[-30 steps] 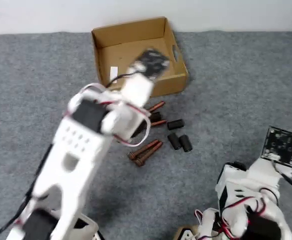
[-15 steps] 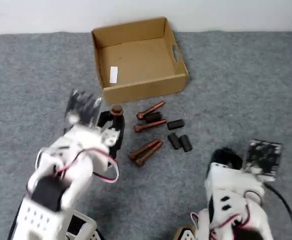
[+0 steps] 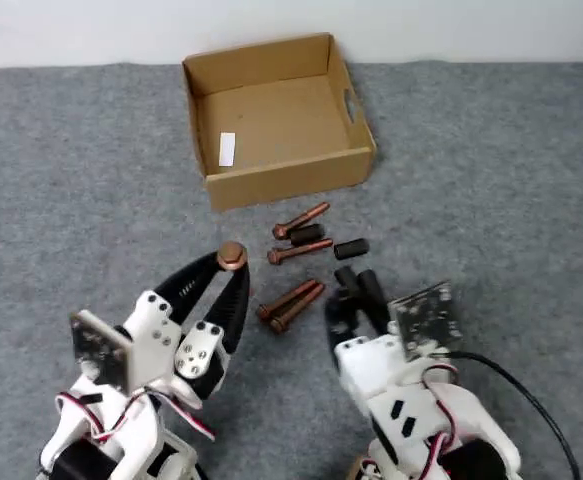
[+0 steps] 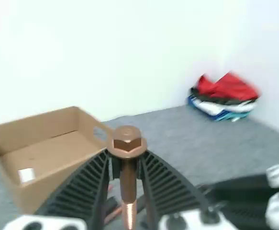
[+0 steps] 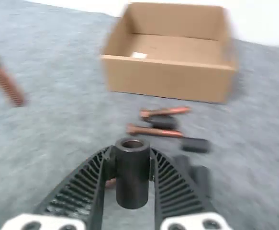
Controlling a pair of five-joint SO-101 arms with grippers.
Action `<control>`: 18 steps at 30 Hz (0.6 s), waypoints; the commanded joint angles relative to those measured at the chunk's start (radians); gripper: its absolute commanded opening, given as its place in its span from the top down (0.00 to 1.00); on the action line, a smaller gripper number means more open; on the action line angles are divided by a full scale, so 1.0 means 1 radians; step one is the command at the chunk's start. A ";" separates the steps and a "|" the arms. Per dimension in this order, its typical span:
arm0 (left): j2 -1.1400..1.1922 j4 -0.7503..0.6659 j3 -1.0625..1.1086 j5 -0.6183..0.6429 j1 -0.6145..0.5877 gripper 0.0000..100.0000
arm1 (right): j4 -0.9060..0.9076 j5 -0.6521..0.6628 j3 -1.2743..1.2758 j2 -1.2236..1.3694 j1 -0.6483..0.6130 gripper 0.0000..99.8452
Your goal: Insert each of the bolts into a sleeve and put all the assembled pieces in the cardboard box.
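Left pincer (image 3: 230, 268): closed on bolt (image 4: 128, 191) just under the hex head. Long axis roughly upright, head up, threaded end down.
Right pincer (image 5: 132, 155): closed on sleeve (image 5: 132, 184), bore mouth open toward its wrist camera.
For mating: line both axes up, thread tip to bore, slow push, firm grips.
Beyond, on table (image 3: 491, 180): loose bolts (image 3: 291, 303), loose sleeves (image 3: 350, 248).
Farthest: cardboard box (image 3: 289, 180), open side up.

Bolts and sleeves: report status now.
Left jaws shut on a bolt, head up. Right jaws shut on a sleeve. Not joined; box holds no pieces. Nothing blocking.
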 commanded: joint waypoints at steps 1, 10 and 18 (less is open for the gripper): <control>-0.011 -0.084 -0.027 0.109 0.018 1.00 | -0.084 0.025 0.012 0.005 -0.099 0.99; -0.008 -0.216 0.018 0.190 0.020 1.00 | -0.193 0.163 0.043 0.005 -0.188 0.99; -0.005 -0.215 0.050 0.298 0.074 1.00 | -0.237 0.164 0.043 0.007 -0.188 0.99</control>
